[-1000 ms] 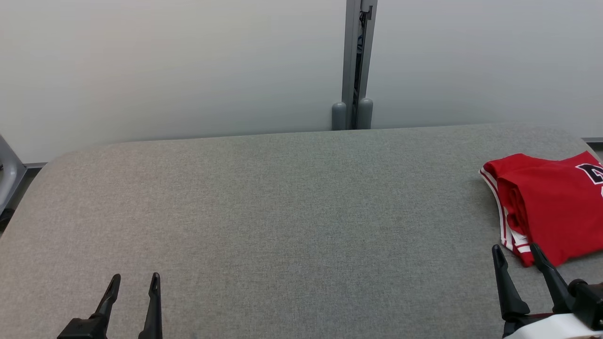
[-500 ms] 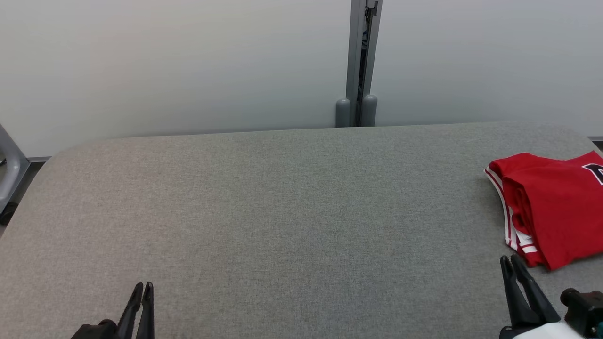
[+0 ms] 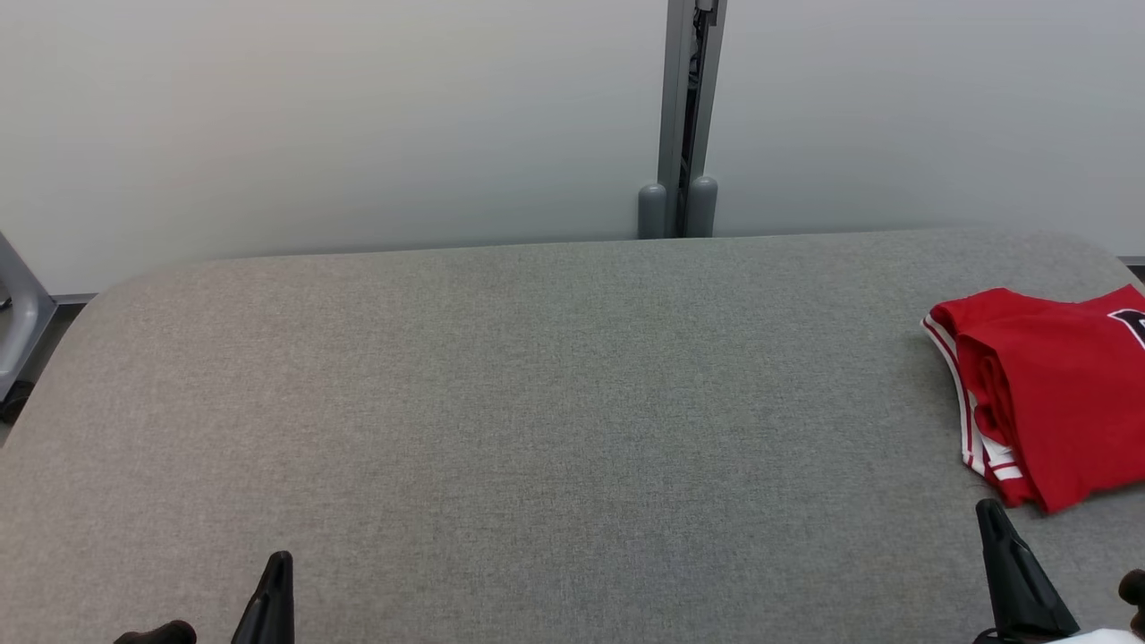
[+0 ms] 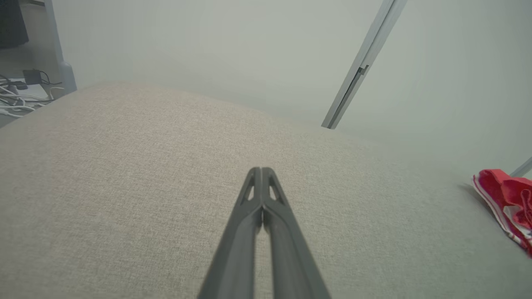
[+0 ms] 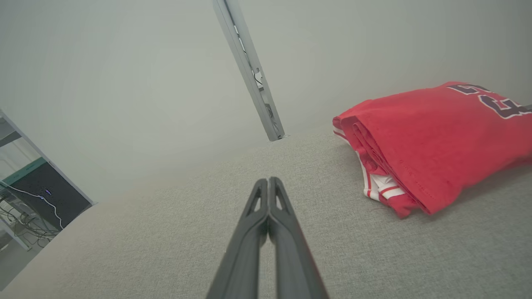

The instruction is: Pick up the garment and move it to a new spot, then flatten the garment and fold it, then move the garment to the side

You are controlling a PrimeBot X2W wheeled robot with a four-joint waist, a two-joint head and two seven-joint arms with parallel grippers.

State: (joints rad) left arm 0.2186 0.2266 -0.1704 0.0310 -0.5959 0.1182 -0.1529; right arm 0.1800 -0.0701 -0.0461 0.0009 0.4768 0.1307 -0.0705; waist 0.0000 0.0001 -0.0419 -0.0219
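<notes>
**Red garment** (image 3: 1047,394): a jersey with white striped trim and dark lettering. It lies folded into a compact stack at the right edge of the head view, partly cut off by the frame. In the right wrist view it lies at the upper right. It rests on the grey fabric-covered table (image 3: 537,402) and touches nothing else.

**Handling (judged):** the cloth looks thin and soft, so it is probably light and limp, and likely to sag and unfold if lifted by a single layer. The layered fold edge with the white trim, facing frame-left, offers the best hold. A pinch through all layers at two spread points along that edge should keep the stack together. The garment's far side lies outside the head view, so its full extent cannot be told.

**Right gripper** (image 3: 991,514): lower right of the head view, near the garment's closest corner and apparently not touching it. Its fingers are pressed together and hold nothing.

**Left gripper** (image 3: 279,568): lower left, well apart from the garment, fingers likewise pressed together and empty.

**Surroundings:** both grippers are over bare table. A grey post (image 3: 684,116) stands between pale wall panels at top centre.

**Stage (judged):** the garment is folded and set at the side, so the task is near its end.
</notes>
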